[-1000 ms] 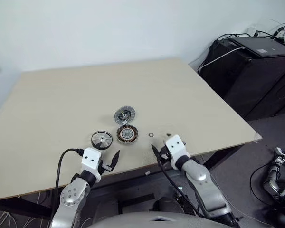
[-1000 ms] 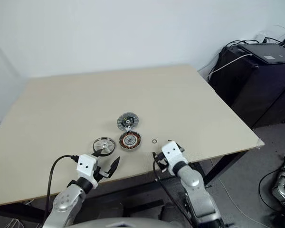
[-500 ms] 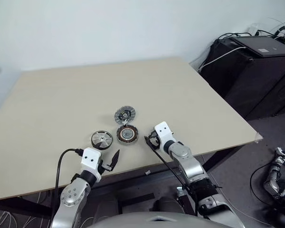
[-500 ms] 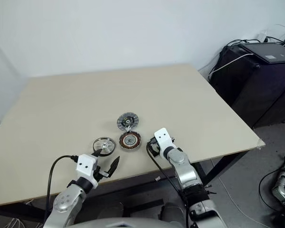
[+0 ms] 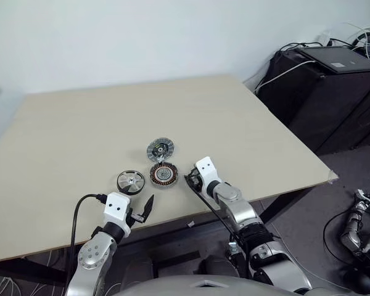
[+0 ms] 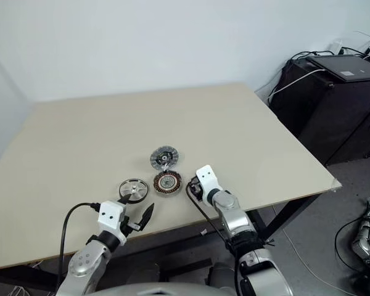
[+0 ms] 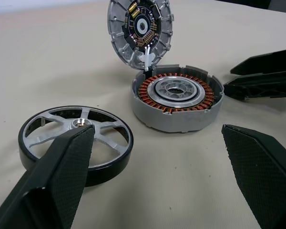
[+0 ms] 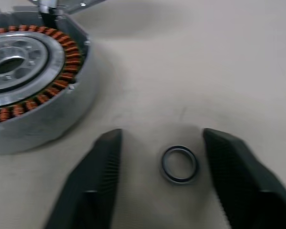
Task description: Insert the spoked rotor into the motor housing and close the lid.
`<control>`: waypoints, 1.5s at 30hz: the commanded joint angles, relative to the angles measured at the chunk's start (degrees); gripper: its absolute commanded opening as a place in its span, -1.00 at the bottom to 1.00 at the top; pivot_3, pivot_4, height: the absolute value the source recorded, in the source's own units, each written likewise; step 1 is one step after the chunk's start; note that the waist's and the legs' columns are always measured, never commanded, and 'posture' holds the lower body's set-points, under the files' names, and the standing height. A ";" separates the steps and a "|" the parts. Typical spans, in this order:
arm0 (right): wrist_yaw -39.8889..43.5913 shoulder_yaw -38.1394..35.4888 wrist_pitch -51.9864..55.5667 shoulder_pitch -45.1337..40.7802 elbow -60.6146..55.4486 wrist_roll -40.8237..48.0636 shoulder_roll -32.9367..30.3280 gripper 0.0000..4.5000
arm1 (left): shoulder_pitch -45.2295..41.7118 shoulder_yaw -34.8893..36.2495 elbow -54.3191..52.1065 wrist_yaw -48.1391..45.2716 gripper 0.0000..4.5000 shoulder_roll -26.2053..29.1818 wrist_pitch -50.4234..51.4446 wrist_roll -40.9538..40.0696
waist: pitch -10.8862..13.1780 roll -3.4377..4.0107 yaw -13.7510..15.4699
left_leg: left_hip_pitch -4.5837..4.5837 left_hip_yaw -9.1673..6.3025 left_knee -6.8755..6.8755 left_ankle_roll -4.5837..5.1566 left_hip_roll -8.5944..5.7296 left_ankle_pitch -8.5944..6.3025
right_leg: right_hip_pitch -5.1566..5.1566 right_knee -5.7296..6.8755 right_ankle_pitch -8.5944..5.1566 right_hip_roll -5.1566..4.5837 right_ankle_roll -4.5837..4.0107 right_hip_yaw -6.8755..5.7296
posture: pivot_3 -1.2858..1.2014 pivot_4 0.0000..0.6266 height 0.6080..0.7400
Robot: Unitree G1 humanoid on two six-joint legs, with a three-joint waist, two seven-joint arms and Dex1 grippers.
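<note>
The spoked rotor point(image 5: 131, 181), a silver wheel with a dark rim, lies flat on the table point(image 5: 68, 129) at the left. Right of it sits the motor housing point(image 5: 163, 174), its copper windings showing. The lid point(image 7: 140, 31) stands tilted up at the housing's far side, finned face toward me. My left gripper point(image 5: 142, 209) hovers open near the table's front edge, short of the rotor point(image 7: 76, 143). My right gripper point(image 5: 190, 180) is low on the table just right of the housing point(image 8: 28, 81). Its fingers point(image 8: 93, 186) stand apart on either side of a tiny metal ring point(image 8: 179, 163), with a gap on both sides.
A black cabinet point(image 5: 333, 86) with cables and a laptop stands past the table's right corner. The table's front edge runs just below both grippers. Wide bare tabletop lies behind and to the left of the parts.
My right arm has reached forward and to the left, from the table's front edge to beside the housing, over the small ring. The left arm and the parts have stayed put.
</note>
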 commanded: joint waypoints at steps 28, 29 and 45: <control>5.91 6.99 0.86 -0.81 -13.94 0.34 3.30 -0.70 | -0.48 -0.06 -2.68 0.13 1.00 -0.44 -0.64 -0.32 | 0.08 0.19 -0.01 | -0.04 -0.08 -0.02 -0.01 0.02 -0.01 | -0.12 0.04 -0.02 0.02 -0.02 0.04 | 0.03 -1.00 1.00; 6.08 7.73 0.74 -1.25 -13.33 -0.02 3.46 -0.70 | -0.30 -0.02 -2.80 0.28 1.00 -0.51 -0.64 -0.27 | 0.09 0.19 -0.02 | -0.04 -0.08 -0.01 -0.01 0.02 -0.01 | -0.12 0.04 -0.02 0.01 -0.02 0.04 | 0.03 -1.00 1.00; 5.72 9.13 -2.70 -7.18 -0.78 -1.15 5.17 -0.70 | 1.17 0.17 -3.29 1.13 1.00 -1.31 -1.05 -0.22 | 0.10 0.15 -0.02 | -0.04 -0.05 -0.03 -0.02 0.02 -0.01 | -0.13 0.04 -0.02 0.01 -0.02 0.01 | 0.03 -1.00 1.00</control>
